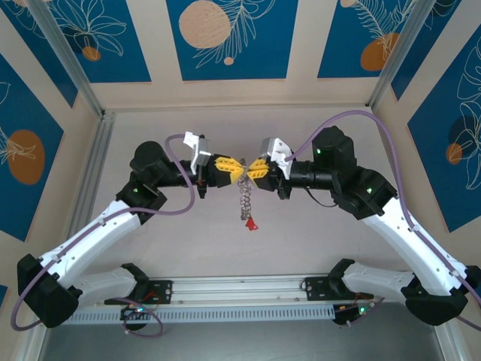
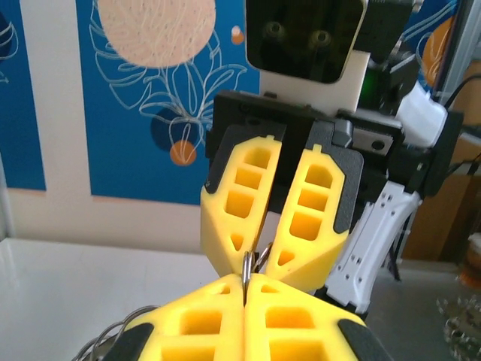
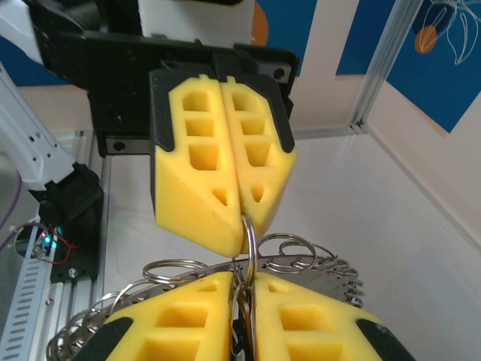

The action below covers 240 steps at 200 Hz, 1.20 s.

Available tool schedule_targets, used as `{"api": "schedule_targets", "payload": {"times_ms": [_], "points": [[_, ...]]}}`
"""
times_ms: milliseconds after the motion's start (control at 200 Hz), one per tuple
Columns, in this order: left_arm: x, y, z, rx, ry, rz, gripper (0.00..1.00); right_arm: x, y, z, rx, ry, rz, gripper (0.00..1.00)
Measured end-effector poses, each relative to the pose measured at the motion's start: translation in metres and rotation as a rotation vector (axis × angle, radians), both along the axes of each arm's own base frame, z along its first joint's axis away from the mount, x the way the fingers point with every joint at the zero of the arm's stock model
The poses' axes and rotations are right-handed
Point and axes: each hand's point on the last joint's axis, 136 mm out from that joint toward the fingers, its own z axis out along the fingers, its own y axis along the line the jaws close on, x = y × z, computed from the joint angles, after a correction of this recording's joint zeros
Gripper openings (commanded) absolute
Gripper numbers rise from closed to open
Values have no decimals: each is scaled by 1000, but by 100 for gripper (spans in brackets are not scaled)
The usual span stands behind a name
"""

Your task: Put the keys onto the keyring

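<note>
My left hand point(image 1: 237, 169) is clamped fully shut, its yellow fingers point(image 3: 225, 150) flush together, pinching the top of a thin wire keyring point(image 3: 249, 239) that stands upright between the two sets of fingertips. My right hand point(image 1: 250, 170) meets it tip to tip and grips the same ring from the other side. Its fingers point(image 2: 316, 203) sit a sliver apart, with ring metal wedged between them. I judge this opposed grip is meant to steady the ring so that its coil can be worked. The keys point(image 1: 245, 197), a bunch of silvery loops, hang below the hands with the red piece point(image 1: 249, 222) at the bottom. I cannot tell whether that piece touches the tabletop point(image 1: 316, 241).
</note>
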Motion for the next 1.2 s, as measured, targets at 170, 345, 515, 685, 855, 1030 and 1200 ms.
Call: {"api": "schedule_targets", "payload": {"times_ms": [170, 345, 515, 685, 855, 1030, 1200], "points": [[-1, 0, 9, -75, 9, -19, 0, -5, -2, 6, 44, -6, 24, 16], [1, -2, 13, -128, 23, -43, 0, -6, -2, 9, 67, -8, 36, 16], [0, -1, 17, -146, 17, -53, 0, -6, -1, 11, 77, -6, 38, 7], [1, -1, 19, -159, 21, -58, 0, -1, -1, 11, 71, -18, 12, 9], [9, -5, 16, -169, 45, -59, 0, 9, 4, 2, 30, -40, -33, 10], [12, -6, 17, -181, 52, -57, 0, 16, 7, -2, 14, -56, -55, 19], [12, -5, 18, -186, 51, -51, 0, 14, 8, 1, 22, -78, -46, 27]]}}
